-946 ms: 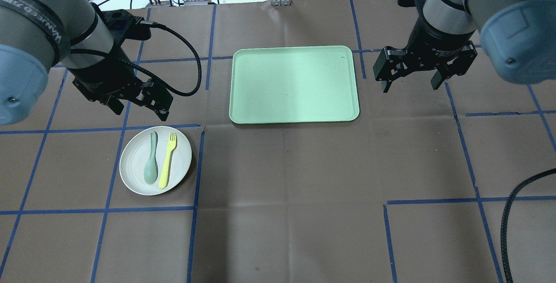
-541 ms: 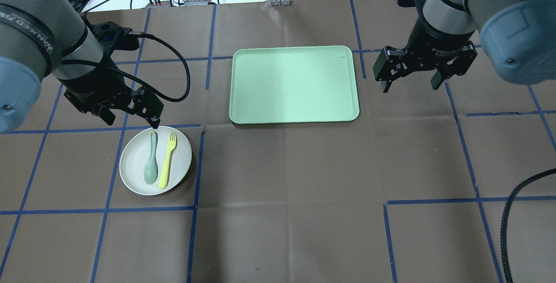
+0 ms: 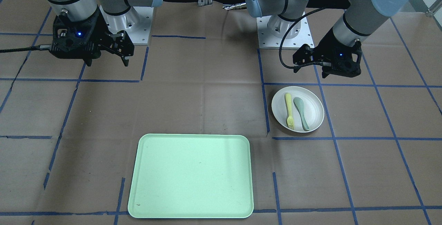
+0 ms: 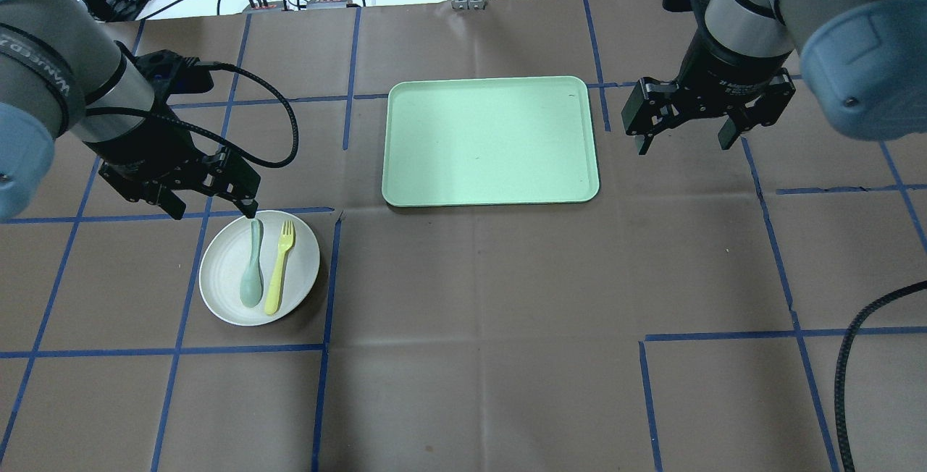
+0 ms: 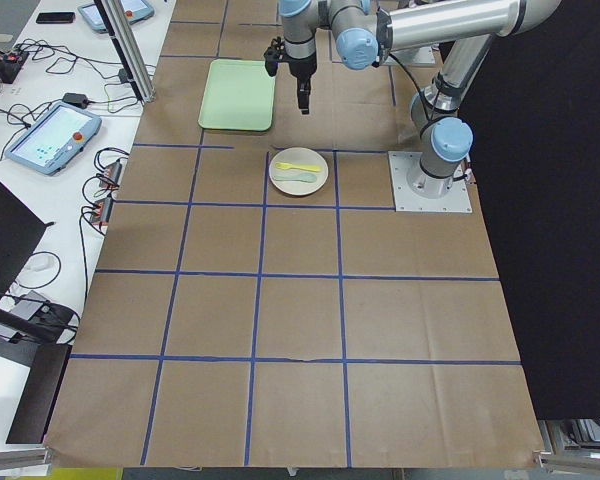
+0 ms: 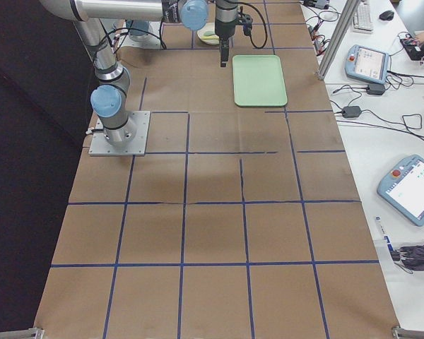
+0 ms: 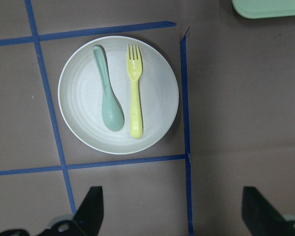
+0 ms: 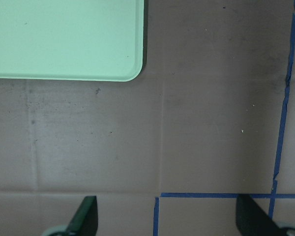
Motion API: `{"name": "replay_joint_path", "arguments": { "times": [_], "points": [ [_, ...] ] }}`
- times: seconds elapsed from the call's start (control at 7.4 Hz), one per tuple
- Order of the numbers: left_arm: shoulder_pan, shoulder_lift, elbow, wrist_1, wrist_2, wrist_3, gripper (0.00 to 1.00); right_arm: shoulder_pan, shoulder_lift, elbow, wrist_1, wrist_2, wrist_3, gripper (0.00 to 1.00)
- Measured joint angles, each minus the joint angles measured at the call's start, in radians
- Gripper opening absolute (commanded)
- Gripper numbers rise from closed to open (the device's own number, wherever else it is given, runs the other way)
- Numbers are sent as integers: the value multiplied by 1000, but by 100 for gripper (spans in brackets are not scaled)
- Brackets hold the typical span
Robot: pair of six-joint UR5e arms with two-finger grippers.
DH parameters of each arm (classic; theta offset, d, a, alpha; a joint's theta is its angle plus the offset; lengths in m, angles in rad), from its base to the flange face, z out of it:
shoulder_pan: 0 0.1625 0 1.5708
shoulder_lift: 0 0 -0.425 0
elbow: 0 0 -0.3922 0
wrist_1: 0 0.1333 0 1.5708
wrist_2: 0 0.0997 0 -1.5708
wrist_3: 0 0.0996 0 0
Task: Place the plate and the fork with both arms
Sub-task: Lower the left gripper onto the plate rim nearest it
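Surface: brown paper table cover [image 4: 478, 298] gridded with blue tape, with a pale green tray [image 4: 490, 140] lying between the two grippers.
Change: the left gripper [image 4: 214, 208] has drifted sideways over the last second and now hangs about over the plate [image 4: 300, 262]. The right gripper [image 4: 684, 140] has not moved.
Meaning: the approach to the plate looks nearly lined up, but nothing is grasped yet.
Hands: both have their fingers spread wide and hold nothing.
Height: hard to judge; the left gripper seems well clear of the plate.
Fork [image 4: 278, 269]: lies flat on the plate beneath the left gripper, on the side toward the right gripper, just beside the grey-green spoon [image 4: 251, 273].
Fork axis: runs away from the robot, slightly slanted, with the tines at the far end and the handle end nearer the base.
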Motion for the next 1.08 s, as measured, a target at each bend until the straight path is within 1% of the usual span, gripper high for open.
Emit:
{"name": "replay_joint_path", "arguments": {
  "times": [0.14, 0.41, 0.68, 1.08],
  "points": [
    [46, -8, -44, 52, -10, 67, 100, 0, 0, 0, 0, 0, 0, 100],
    [117, -62, -78, 97, -27, 199, 100, 0, 0, 0, 0, 0, 1, 100],
    [188, -156, -82, 150, -55, 277, 99, 0, 0, 0, 1, 0, 2, 100],
    [263, -302, -84, 244, -84, 356, 99, 1, 0, 1, 1, 0, 1, 100]
  ]
}}
